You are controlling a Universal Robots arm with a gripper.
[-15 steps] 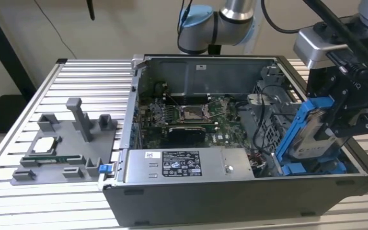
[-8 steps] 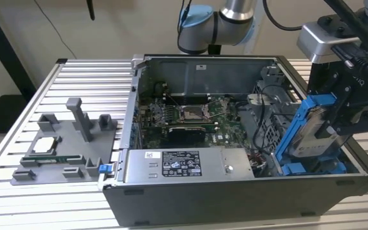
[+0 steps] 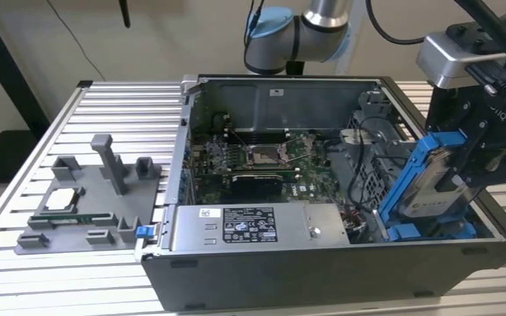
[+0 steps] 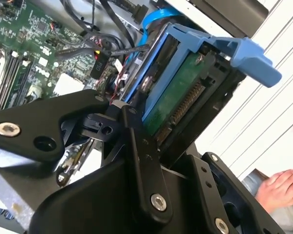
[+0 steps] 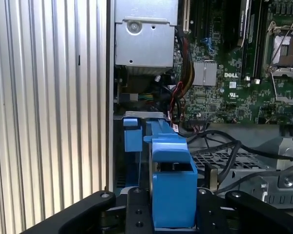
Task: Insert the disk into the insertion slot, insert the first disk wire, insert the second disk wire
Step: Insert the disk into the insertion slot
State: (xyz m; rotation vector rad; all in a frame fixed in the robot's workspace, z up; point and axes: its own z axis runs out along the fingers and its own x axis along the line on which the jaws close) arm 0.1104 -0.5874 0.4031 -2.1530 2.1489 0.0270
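My gripper [image 3: 466, 164] is shut on the disk [image 3: 431, 183], a silver-grey drive in a bright blue frame. The disk hangs tilted over the right end of the open computer case [image 3: 323, 276]. Its lower edge is close above the insertion slot [image 3: 416, 232], a dark bay with blue tabs. In the second wrist view, a black finger [image 4: 136, 141] presses the side of the disk [image 4: 178, 100], whose green circuit board faces the camera. In the first wrist view the disk's blue frame [image 5: 171, 180] sits between the gripper's black fingers, with the insertion slot [image 5: 132, 139] just beyond.
A grey power-supply box [image 3: 262, 225] lies in the case next to the slot. The motherboard [image 3: 262, 158] and loose black cables [image 3: 371, 135] lie further in. A grey fixture tray [image 3: 86, 204] stands on the slatted table [image 3: 112, 105]. A person's hand [image 4: 283, 187] rests outside the case.
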